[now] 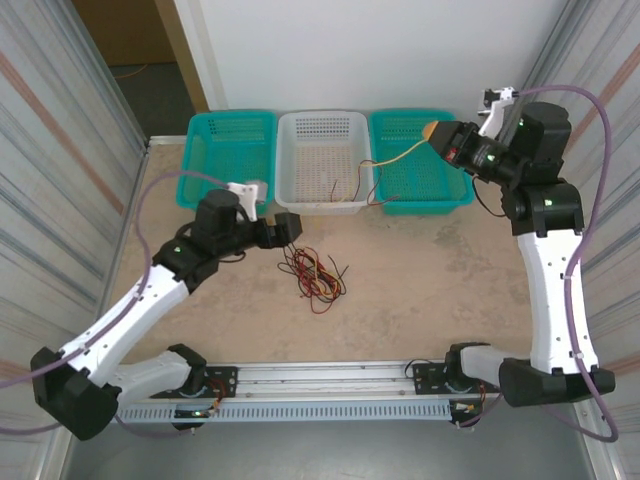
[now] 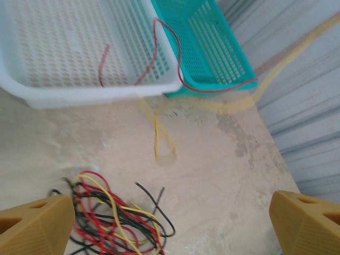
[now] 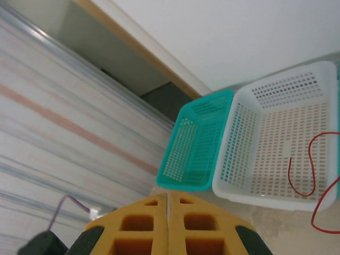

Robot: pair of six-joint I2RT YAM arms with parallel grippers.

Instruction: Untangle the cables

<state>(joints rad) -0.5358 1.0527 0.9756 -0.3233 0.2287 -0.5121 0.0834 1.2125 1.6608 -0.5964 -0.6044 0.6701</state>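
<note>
Beige tabletop (image 1: 430, 270), cables (image 1: 315, 272) tangled just beside left pincer (image 1: 297, 228); fingers (image 2: 37, 226) spread

Three perforated baskets are sitting side by side at the far edge of the desk (image 1: 430, 290): a left teal basket (image 1: 195, 190), a white basket (image 1: 320, 205) in the middle, a right teal basket (image 1: 430, 205).

Main tangle (image 1: 316, 272): thin, curly red, black and yellow cables, heaped loosely together on the table (image 1: 450, 290), just in front of the white basket (image 1: 300, 205).

One end of a red cable (image 1: 334, 185): lies on the white basket's floor, bent.

The same red cable (image 2: 179, 58): draped over that basket's right rim, running on along the right teal basket (image 1: 455, 190).

Yellow cable (image 1: 400, 154): pinched in the closed right gripper (image 1: 431, 133), hanging slack. Its lower loop is blurred, near the table in front of the white basket.
</note>
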